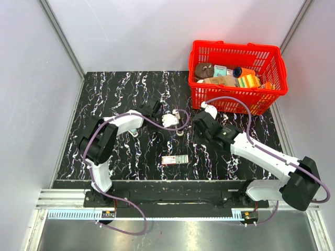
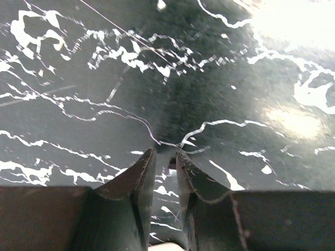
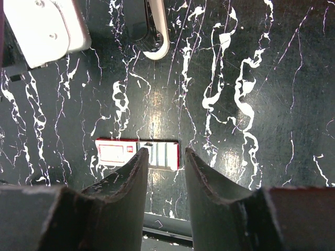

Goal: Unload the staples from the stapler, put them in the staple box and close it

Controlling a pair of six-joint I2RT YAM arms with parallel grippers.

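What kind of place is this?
Probably a robot test booth: left arm and right arm mounted at a black marbled table, plain pale walls around, a red basket of bits.

Left arm [image 1: 123,121] folded at the elbow, forearm reaching rightward; left gripper [image 2: 166,157] pointing steeply down, fingers drawn to a narrow slit. Right arm [image 1: 261,154] stretched leftward; right gripper [image 3: 163,154] tilted down, fingers moderately parted, empty.

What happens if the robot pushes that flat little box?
The flat box lies on its broad face, so it would probably slide, not roll. It looks small and thin, so likely light. The glossy table may let it skid.
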